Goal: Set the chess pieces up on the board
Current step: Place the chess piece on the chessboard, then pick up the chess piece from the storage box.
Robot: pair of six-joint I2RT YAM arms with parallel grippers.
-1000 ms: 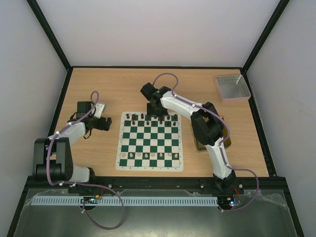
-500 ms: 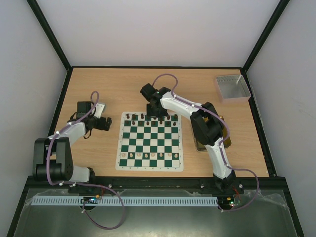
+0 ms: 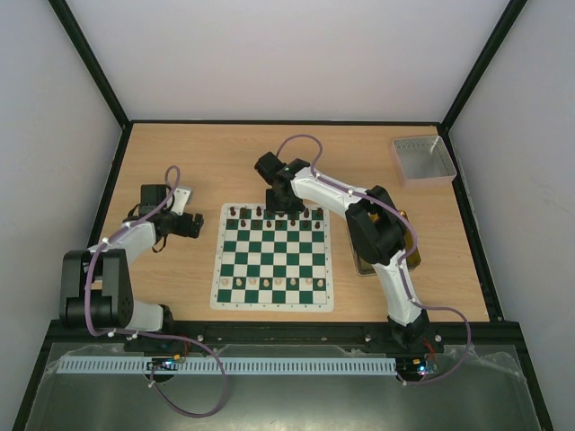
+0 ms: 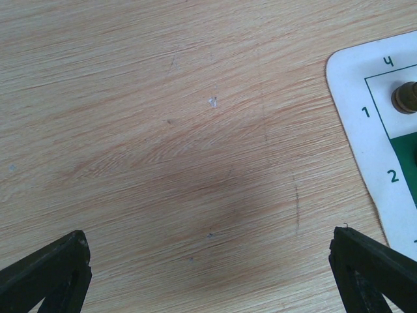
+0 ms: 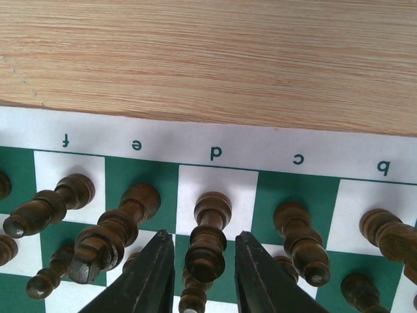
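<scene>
Because each figure of the back rank needs a square of its own, the right fingers [image 5: 151, 277] are held low over the far edge of the board [image 3: 273, 308], one on either side of a dark piece [image 5: 207, 238] on the white d square. That piece is seen upright on its base, in line with the other dark pieces [image 5: 296, 238] along the lettered border. The right fingers are only slightly parted. A thin gap is shown on each side of the piece, so nothing is pinched and nothing touched, and a setting-down is judged to be the step in hand. Over on the other side, the left fingers [image 4: 49, 274] are spread wide above the bare table [image 4: 163, 130], just beside the board's numbered corner, and nothing is held between them. They are parked clear, it is judged, so the far row can be worked. Along the near side of the board the cream pieces [image 3: 269, 283] are lined up.
</scene>
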